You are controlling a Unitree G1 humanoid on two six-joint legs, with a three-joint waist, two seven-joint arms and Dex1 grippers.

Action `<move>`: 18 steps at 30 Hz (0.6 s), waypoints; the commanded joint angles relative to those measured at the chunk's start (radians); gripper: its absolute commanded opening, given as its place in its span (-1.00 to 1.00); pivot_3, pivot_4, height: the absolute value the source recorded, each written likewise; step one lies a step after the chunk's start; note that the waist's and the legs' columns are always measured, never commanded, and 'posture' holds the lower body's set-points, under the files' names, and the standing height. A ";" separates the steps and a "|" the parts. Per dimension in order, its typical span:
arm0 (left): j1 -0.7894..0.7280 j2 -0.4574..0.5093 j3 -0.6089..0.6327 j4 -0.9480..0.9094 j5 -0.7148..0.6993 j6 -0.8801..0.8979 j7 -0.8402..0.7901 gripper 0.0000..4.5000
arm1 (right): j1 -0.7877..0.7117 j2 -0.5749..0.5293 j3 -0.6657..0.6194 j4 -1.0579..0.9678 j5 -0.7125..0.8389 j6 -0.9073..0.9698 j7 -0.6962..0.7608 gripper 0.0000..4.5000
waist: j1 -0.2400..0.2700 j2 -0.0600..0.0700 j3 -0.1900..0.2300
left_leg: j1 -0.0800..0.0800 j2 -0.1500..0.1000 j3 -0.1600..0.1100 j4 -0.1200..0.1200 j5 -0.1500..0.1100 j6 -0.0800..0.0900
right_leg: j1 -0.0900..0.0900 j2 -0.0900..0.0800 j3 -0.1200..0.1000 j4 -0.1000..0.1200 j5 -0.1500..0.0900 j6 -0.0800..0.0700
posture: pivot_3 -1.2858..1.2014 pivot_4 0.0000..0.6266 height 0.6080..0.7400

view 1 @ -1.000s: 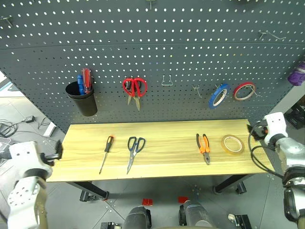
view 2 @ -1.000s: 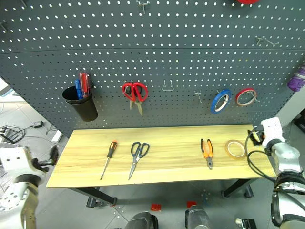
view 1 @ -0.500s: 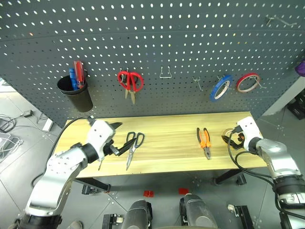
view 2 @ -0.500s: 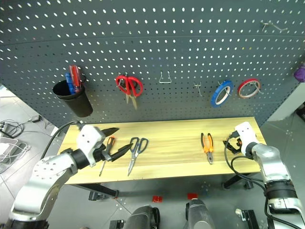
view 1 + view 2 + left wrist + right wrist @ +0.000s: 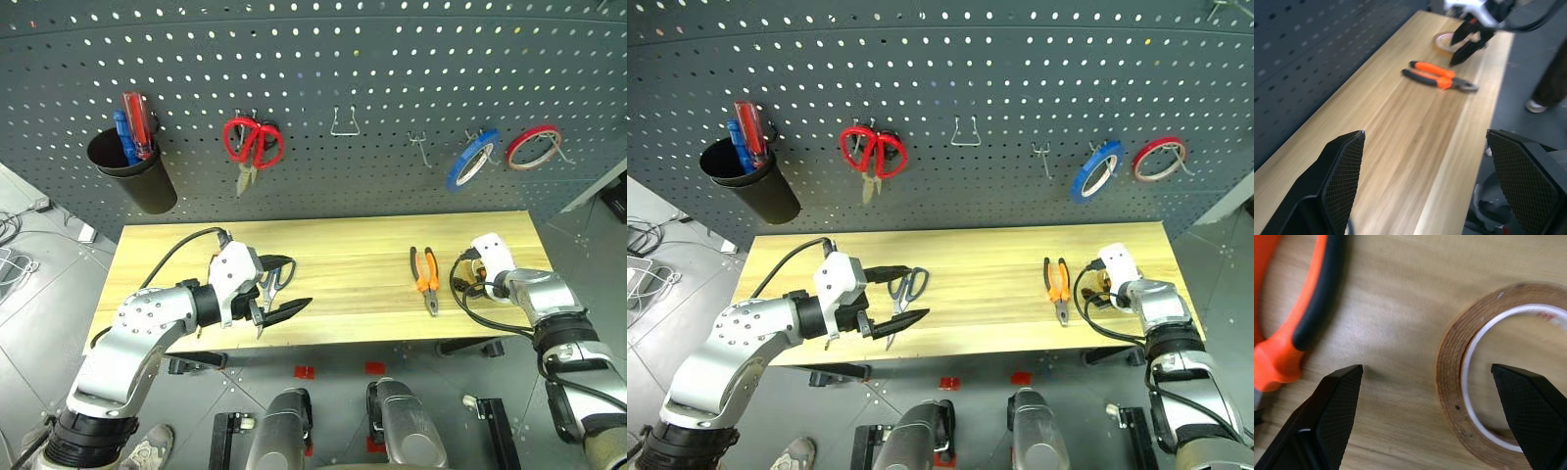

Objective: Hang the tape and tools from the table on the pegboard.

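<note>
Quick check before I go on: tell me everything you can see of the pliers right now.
The pliers lie flat on the table toward its right end, untouched. The two handles are orange with black outer strips and spread slightly, pointing toward the pegboard; the dark metal nose points toward the table's front edge. The yellow tape lies flat just to their right, apart from them.

We are looking at a workshop or tool bench. A large dark grey pegboard (image 5: 392,69) with rows of small holes and metal hooks fills the wall, carrying red-handled scissors (image 5: 252,145), blue (image 5: 470,162) and red (image 5: 534,147) tape rings, and a black cup (image 5: 132,176) of screwdrivers. Below it stands a wood-topped table (image 5: 353,284) on black metal legs, with pliers (image 5: 424,277) lying on it, over a grey floor (image 5: 39,313) with loose cables.
</note>
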 commanded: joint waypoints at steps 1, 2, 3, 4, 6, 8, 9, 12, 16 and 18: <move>-0.030 -0.007 -0.040 -0.003 -0.006 -0.023 -0.038 0.86 | -0.076 0.002 0.015 0.143 -0.033 -0.020 0.005 1.00 | -0.001 -0.001 0.004 | 0.000 0.000 0.000 0.000 0.000 0.000 | 0.000 0.000 0.000 0.000 0.000 0.000 | -0.17 0.08 1.00; -0.038 -0.011 -0.050 0.002 -0.003 -0.027 -0.045 0.86 | -0.090 0.002 0.029 0.174 -0.048 -0.034 0.011 1.00 | -0.002 -0.002 0.005 | 0.000 0.000 0.000 0.000 0.000 0.000 | 0.000 0.000 0.000 0.000 0.000 0.000 | -0.17 0.08 1.00; -0.046 -0.014 -0.064 0.008 0.005 -0.037 -0.052 0.88 | -0.102 0.004 0.043 0.202 -0.063 -0.049 0.017 0.83 | -0.003 -0.002 0.005 | 0.000 0.000 0.000 0.000 0.000 0.000 | 0.000 0.000 0.000 0.000 0.000 0.000 | -0.17 0.08 1.00; -0.054 -0.017 -0.075 0.012 0.009 -0.044 -0.058 0.88 | -0.113 0.005 0.054 0.226 -0.075 -0.062 0.021 0.75 | -0.003 -0.002 0.005 | 0.000 0.000 0.000 0.000 0.000 0.000 | 0.000 0.000 0.000 0.000 0.000 0.000 | -0.16 0.09 1.00; -0.067 -0.027 -0.089 0.018 0.013 -0.053 -0.063 0.88 | -0.130 0.011 0.067 0.263 -0.085 -0.066 0.042 0.45 | -0.003 -0.003 0.006 | 0.000 0.000 0.000 0.000 0.000 0.000 | 0.000 0.000 -0.001 0.000 0.000 0.000 | -0.16 0.09 1.00; -0.078 -0.053 -0.098 0.032 0.031 -0.098 -0.050 0.88 | -0.141 0.017 0.079 0.293 -0.102 -0.082 0.041 0.14 | -0.003 -0.006 0.007 | 0.000 0.000 0.000 0.000 0.000 0.000 | 0.001 0.000 -0.001 0.000 0.000 0.001 | -0.16 0.09 1.00; -0.080 -0.068 -0.098 0.041 0.038 -0.127 -0.044 0.88 | -0.144 0.018 0.087 0.303 -0.112 -0.096 0.036 0.02 | -0.002 -0.006 0.008 | 0.001 0.000 -0.001 0.001 0.000 0.000 | 0.001 0.000 -0.001 0.000 0.001 0.001 | -0.16 0.09 1.00; -0.070 -0.094 -0.088 0.053 0.036 -0.144 -0.032 0.88 | -0.149 0.022 0.088 0.318 -0.128 -0.132 0.008 -0.42 | -0.002 -0.008 0.008 | 0.001 0.000 -0.001 0.003 0.000 0.000 | 0.002 0.000 -0.001 0.000 0.001 0.002 | -0.16 0.09 1.00; -0.054 -0.081 -0.077 0.034 -0.007 -0.101 -0.054 0.88 | -0.129 0.012 0.051 0.267 -0.113 -0.159 -0.050 -0.80 | -0.001 -0.011 0.011 | 0.001 0.000 -0.001 0.003 0.000 0.000 | 0.002 0.000 -0.001 0.000 0.002 0.002 | -0.16 0.09 1.00; -0.052 -0.087 -0.060 0.021 -0.042 -0.083 -0.056 0.88 | -0.089 -0.003 0.036 0.174 -0.107 -0.161 -0.066 -0.80 | 0.003 -0.011 0.012 | 0.000 0.000 -0.001 0.004 0.000 0.000 | 0.002 0.000 -0.001 0.000 0.002 0.003 | -0.16 0.09 1.00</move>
